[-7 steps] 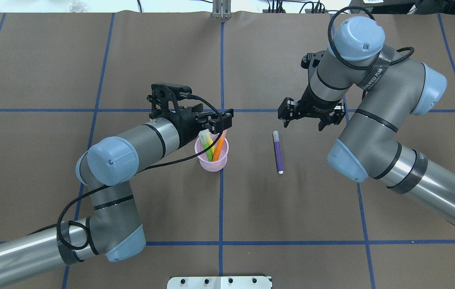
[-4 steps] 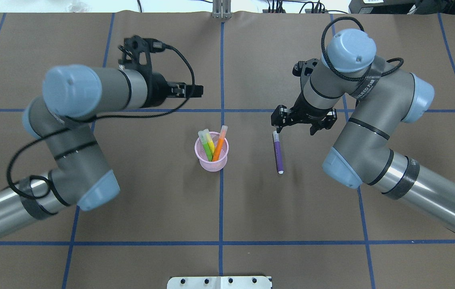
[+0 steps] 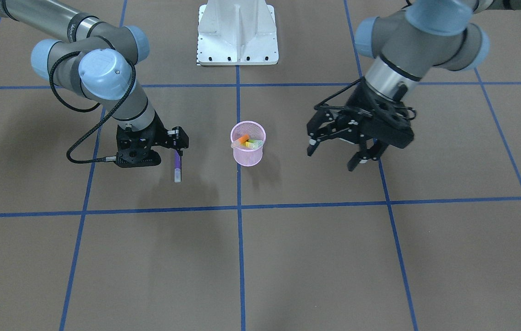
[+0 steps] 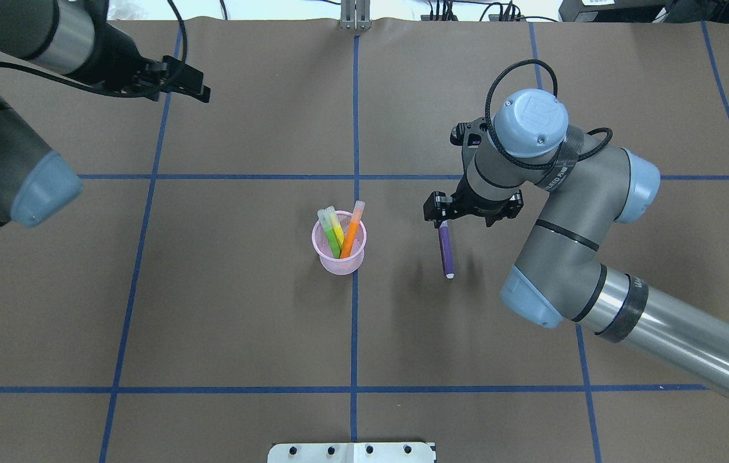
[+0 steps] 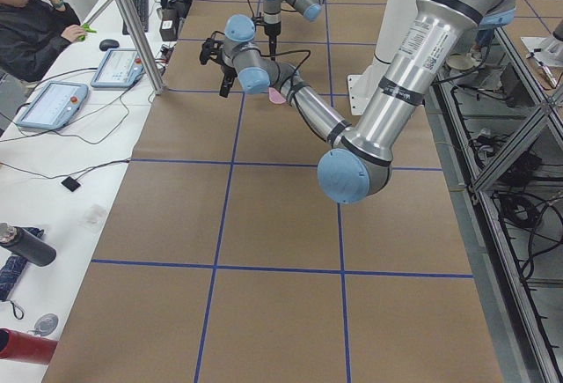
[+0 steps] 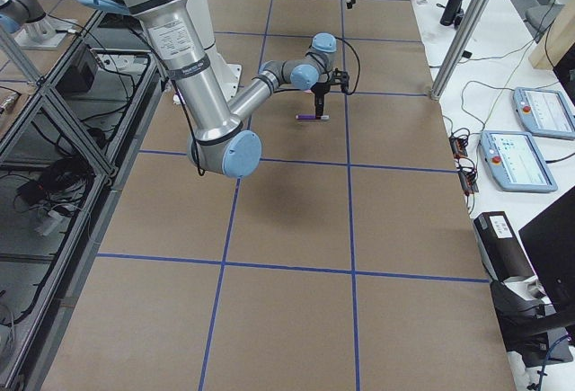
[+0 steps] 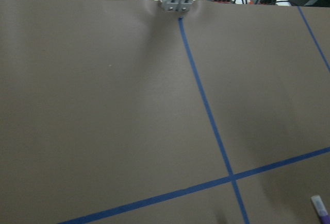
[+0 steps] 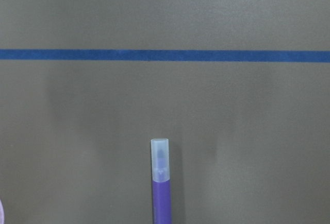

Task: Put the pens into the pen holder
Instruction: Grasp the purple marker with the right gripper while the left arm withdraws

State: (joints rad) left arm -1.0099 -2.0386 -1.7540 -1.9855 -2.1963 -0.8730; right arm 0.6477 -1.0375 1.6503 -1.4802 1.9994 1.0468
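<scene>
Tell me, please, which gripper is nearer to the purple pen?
The right. The right gripper sits just above the capped end of the purple pen, jaws open. The left gripper is far off, on the other side of the pen holder.

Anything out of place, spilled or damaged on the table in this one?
Only the purple pen: it lies flat on the table beside the pen holder, apart from it, while the orange pen, green pen and yellow pen stand leaning inside. The holder is upright; nothing looks spilled or damaged.
</scene>
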